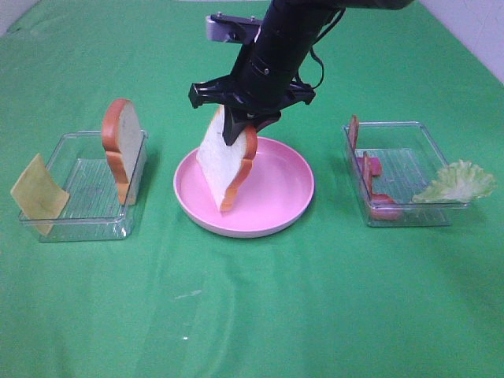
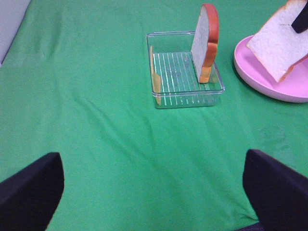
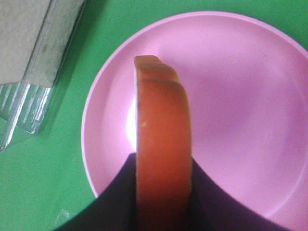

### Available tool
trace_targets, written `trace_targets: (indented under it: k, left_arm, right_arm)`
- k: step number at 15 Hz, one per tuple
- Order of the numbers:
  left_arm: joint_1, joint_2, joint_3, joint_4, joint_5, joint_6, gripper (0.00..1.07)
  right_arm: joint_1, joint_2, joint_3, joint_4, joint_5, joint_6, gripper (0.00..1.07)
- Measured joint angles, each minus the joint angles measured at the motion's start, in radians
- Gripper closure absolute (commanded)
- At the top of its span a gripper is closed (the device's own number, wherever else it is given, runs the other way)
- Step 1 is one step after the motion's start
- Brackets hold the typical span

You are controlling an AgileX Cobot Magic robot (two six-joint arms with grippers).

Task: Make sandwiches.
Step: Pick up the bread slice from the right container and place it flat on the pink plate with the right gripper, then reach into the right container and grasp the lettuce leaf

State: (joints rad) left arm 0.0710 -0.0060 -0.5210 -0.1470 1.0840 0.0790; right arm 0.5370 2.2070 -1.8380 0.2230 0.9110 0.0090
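Observation:
My right gripper (image 1: 248, 122) reaches to the middle and is shut on the top edge of a white bread slice (image 1: 227, 161) with an orange-brown crust (image 3: 161, 144). The slice hangs tilted over the round pink plate (image 1: 283, 197); its lower corner is at the plate's surface, and contact is unclear. A second bread slice (image 1: 122, 150) stands upright in the left clear tray (image 1: 79, 224), with the yellow cheese square (image 1: 38, 197) leaning at its other end. Bacon strips (image 1: 370, 177) and the pale lettuce leaf (image 1: 457, 183) are in the right tray (image 1: 417, 134). My left gripper (image 2: 154, 192) is open and empty, short of the left tray (image 2: 187, 98).
Green cloth covers the table. The plate (image 2: 269, 82) sits between the two trays. The left tray's corner (image 3: 38, 72) lies close beside the plate (image 3: 240, 96) in the right wrist view. The table's far edge and a pale wall show at the back corners.

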Motion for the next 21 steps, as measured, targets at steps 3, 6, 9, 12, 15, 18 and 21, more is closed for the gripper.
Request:
trace_targets:
  k: [3,6,9,12,15,18,21]
  left_arm:
    - [0.0,0.0,0.0,0.0,0.0,0.0,0.14]
    - [0.0,0.0,0.0,0.0,0.0,0.0,0.14]
    - [0.0,0.0,0.0,0.0,0.0,0.0,0.14]
    - [0.0,0.0,0.0,0.0,0.0,0.0,0.14]
    - [0.0,0.0,0.0,0.001,0.0,0.0,0.14]
    - [0.0,0.0,0.0,0.001,0.0,0.0,0.14]
    - [0.0,0.0,0.0,0.001,0.0,0.0,0.14]
  right_arm:
    - [0.0,0.026,0.0,-0.001,-0.008,0.0,1.05]
    - [-0.001,0.028,0.0,-0.011,-0.011,0.0,0.93]
    - [-0.001,0.031,0.0,-0.046,-0.006,0.0,0.38]
    - [-0.001,0.031,-0.001,-0.101,0.006,-0.001,0.08]
    - [-0.001,0.028,-0.036,-0.16,0.06,-0.001,0.08]
    - [-0.001,0.028,-0.109,-0.203,0.17,-0.002,0.08]
    - [-0.001,0.028,-0.235,-0.206,0.285,-0.009,0.09]
